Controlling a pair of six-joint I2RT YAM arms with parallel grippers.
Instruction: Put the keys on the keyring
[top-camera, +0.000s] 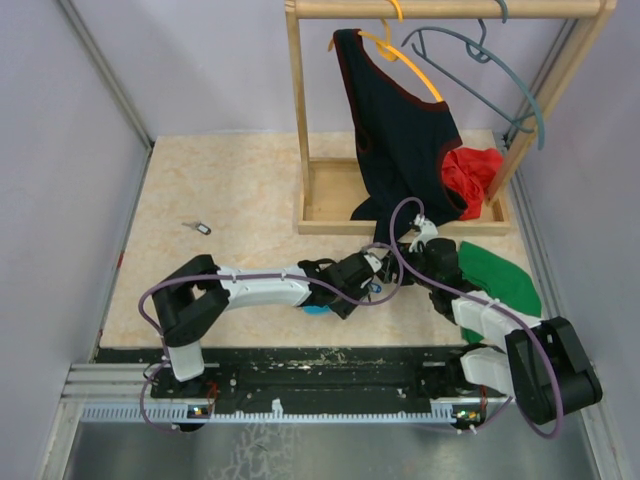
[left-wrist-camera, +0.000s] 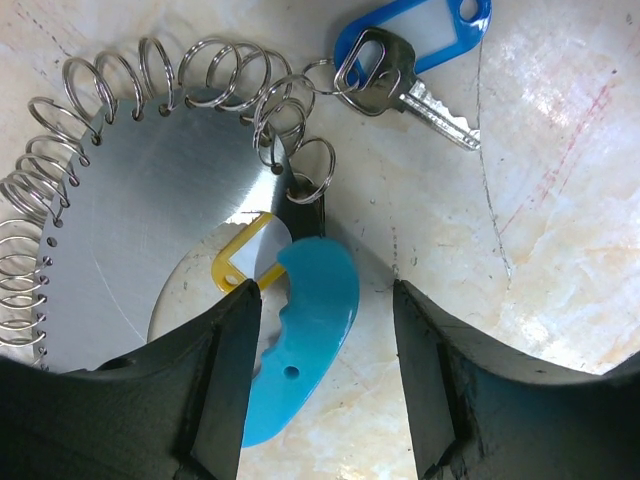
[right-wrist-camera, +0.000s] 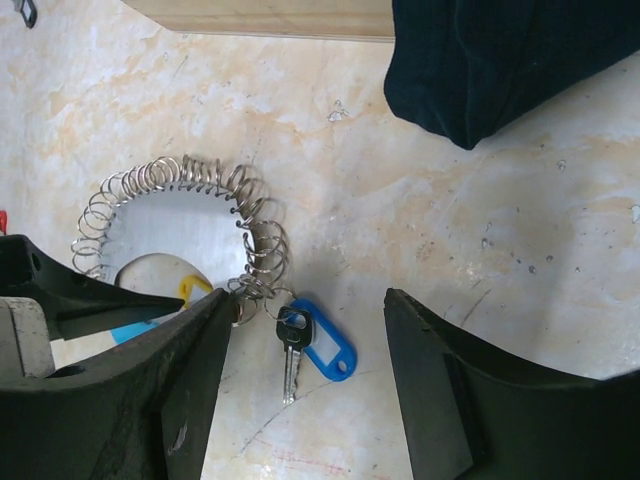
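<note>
"Where's the keyring?"

"Lower middle of the top view, under the two wrists. In the left wrist view the keyring (left-wrist-camera: 150, 200) fills the upper left. Its blue grip (left-wrist-camera: 318, 330) runs down between the fingers of the left gripper (left-wrist-camera: 325, 300), which stands wide and holds nothing."

"And the other one?"

"The right gripper (right-wrist-camera: 308, 300) is wide too, and empty. It hovers above a blue-tagged key (right-wrist-camera: 300, 345) at the lower middle of its view. That key looks hooked on the coil's end loop, though I can't tell for sure."

"So what worries you?"

"A few things. If the left jaws close off-centre on that curved grip, I'd guess it squirts out. Then the whole ring skids on the smooth table (top-camera: 250, 180) and drags the tagged key out from under the right gripper. The two wrists are also just beside each other, so one reaching in could knock the other."

"Any keys not on it?"

"One loose key (top-camera: 197, 228), upper left of the top view, well apart from the ring. It's tiny and lies flat, so a pinch may only push it along. And the dark top (top-camera: 400, 130) hangs near the right arm; a high swing might snag it."
</note>
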